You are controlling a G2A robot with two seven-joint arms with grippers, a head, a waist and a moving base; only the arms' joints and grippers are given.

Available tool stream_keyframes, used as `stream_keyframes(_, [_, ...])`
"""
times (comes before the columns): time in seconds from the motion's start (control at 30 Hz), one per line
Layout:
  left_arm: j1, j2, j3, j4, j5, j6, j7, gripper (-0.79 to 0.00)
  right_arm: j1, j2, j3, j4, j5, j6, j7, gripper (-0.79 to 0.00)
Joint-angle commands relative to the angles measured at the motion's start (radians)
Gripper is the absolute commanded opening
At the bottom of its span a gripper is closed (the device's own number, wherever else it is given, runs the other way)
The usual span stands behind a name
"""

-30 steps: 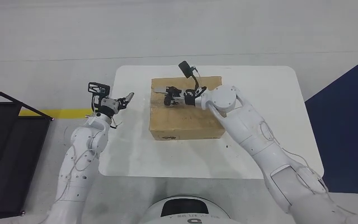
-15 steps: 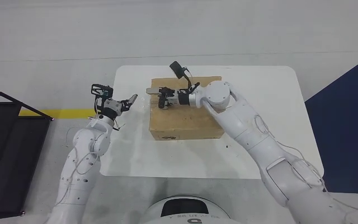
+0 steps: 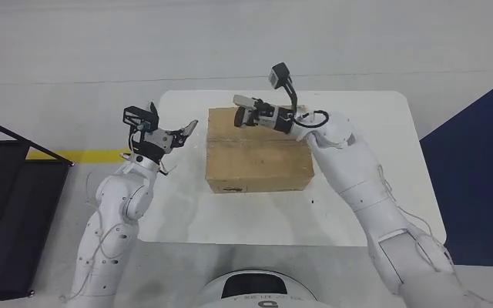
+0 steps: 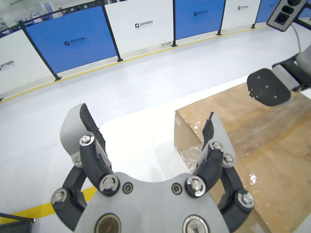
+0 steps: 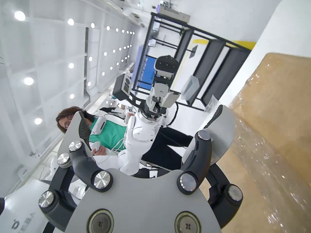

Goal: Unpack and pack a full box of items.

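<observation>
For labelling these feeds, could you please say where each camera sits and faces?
Top view: overhead, looking down on white table, closed brown cardboard box, left arm and right arm.
Left wrist view: wrist-mounted, facing past the left gripper, jaws open, beside the box, toward blue-and-white barriers.
Right wrist view: wrist-mounted, facing past the right gripper, jaws open, along the box, toward the left arm.
Shared: the box.

Brown cardboard box [image 3: 258, 162], white table [image 3: 370, 138], yellow floor stripe [image 3: 85, 155] — fingers [image 4: 69, 128] grey with black ribbed pads [image 4: 91, 124].
</observation>
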Motion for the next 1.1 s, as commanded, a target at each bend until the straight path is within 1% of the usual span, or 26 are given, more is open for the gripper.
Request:
stream_keyframes(0.0, [-0.03, -0.003, 0.042, -0.003, 0.01, -0.012, -0.036, 0.0, -0.073, 0.025, 0.105, -0.071, 0.014, -0.022, 0.019, 0.0])
stream_keyframes(0.07, [-0.077, -0.008, 0.096, 0.018, 0.032, -0.015, -0.083, 0.0, -0.167, 0.052, 0.217, -0.156, 0.03, -0.041, 0.048, 0.0])
stream_keyframes(0.17, [-0.128, -0.016, 0.168, 0.068, 0.095, 0.002, -0.11, 0.0, -0.271, 0.076, 0.335, -0.24, 0.059, -0.051, 0.072, 0.0])
stream_keyframes(0.27, [-0.15, -0.02, 0.214, 0.111, 0.155, -0.007, -0.1, 0.0, -0.336, 0.089, 0.409, -0.285, 0.09, -0.053, 0.085, 0.0])
stream_keyframes(0.33, [-0.15, -0.018, 0.221, 0.131, 0.19, -0.016, -0.074, 0.0, -0.354, 0.094, 0.433, -0.293, 0.11, -0.051, 0.093, 0.0])
stream_keyframes(0.5, [-0.132, -0.012, 0.189, 0.174, 0.188, -0.024, -0.04, 0.0, -0.36, 0.102, 0.446, -0.286, 0.126, -0.051, 0.113, 0.0])
stream_keyframes(0.63, [-0.101, -0.002, 0.165, 0.174, 0.222, -0.064, -0.01, 0.0, -0.346, 0.105, 0.434, -0.271, 0.123, -0.053, 0.112, 0.0])
stream_keyframes(0.7, [-0.086, 0.002, 0.152, 0.177, 0.231, -0.07, 0.006, 0.0, -0.339, 0.106, 0.426, -0.269, 0.118, -0.052, 0.112, 0.0])
stream_keyframes(1.07, [-0.06, 0.005, 0.086, 0.187, 0.134, -0.027, 0.022, 0.0, -0.343, 0.113, 0.403, -0.284, 0.104, -0.059, 0.087, 0.0])
